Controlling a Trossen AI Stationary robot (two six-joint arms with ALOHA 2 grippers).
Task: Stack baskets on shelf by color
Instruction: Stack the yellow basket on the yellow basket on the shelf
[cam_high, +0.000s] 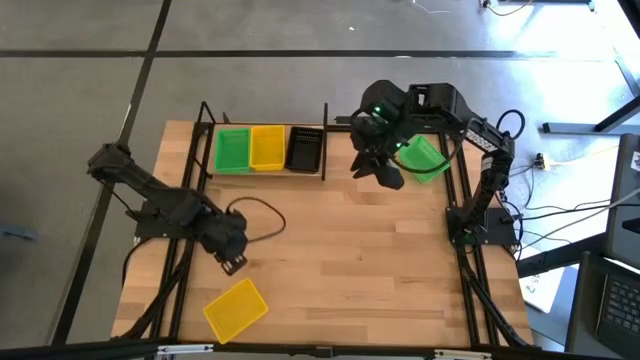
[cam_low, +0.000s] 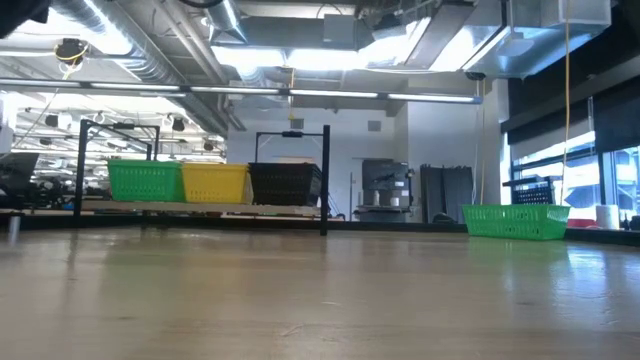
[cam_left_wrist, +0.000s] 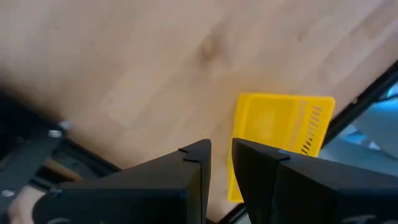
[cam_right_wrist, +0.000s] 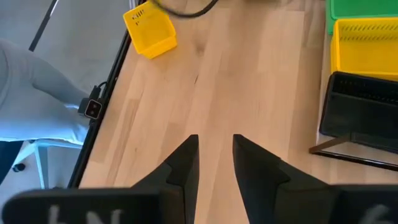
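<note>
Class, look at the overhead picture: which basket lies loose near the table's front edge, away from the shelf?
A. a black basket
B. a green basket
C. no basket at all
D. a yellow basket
D: a lone yellow basket lies on the wooden table near its front edge, far from the shelf, where green, yellow and black baskets sit side by side.

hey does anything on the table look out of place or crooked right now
Two baskets sit off the shelf. A yellow basket lies askew at the table's near left edge, and a green basket rests at the far right, partly under the right arm. The shelf's green, yellow and black baskets stand neatly in line.
</note>
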